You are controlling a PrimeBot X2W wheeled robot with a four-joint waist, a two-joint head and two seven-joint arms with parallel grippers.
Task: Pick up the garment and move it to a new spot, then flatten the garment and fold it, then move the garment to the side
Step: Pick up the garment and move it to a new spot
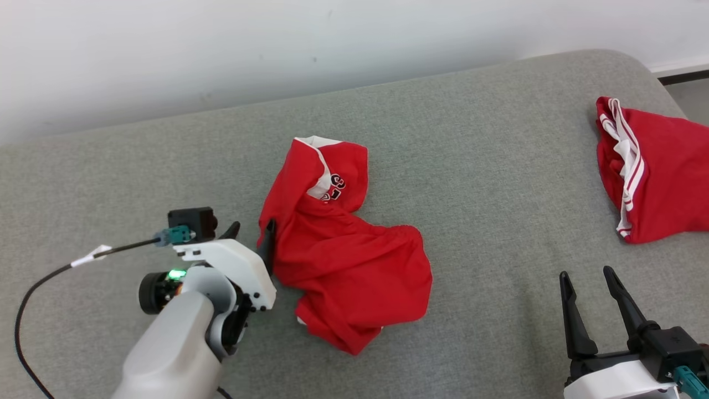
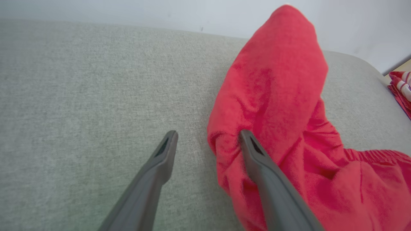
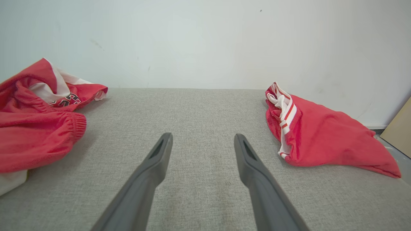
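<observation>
A crumpled red garment (image 1: pixel 343 260) with white trim and dark lettering lies in a heap on the grey cushioned surface (image 1: pixel 471 166), near its middle. My left gripper (image 1: pixel 252 233) is at the heap's left edge. In the left wrist view the left gripper (image 2: pixel 208 134) stands open: one finger is over bare cushion, the other lies against the garment (image 2: pixel 282 96), whose edge reaches between the fingers. My right gripper (image 1: pixel 586 274) is open at the lower right, clear of any cloth. The right wrist view has the garment (image 3: pixel 35 128) to the left of the right gripper (image 3: pixel 203 136).
A second red garment (image 1: pixel 659 177) with white stripes lies at the surface's far right edge, also seen as a red garment (image 3: pixel 321 138) right of my right gripper. A white wall (image 1: pixel 221 50) runs behind. A black cable (image 1: pixel 50 277) trails from my left wrist.
</observation>
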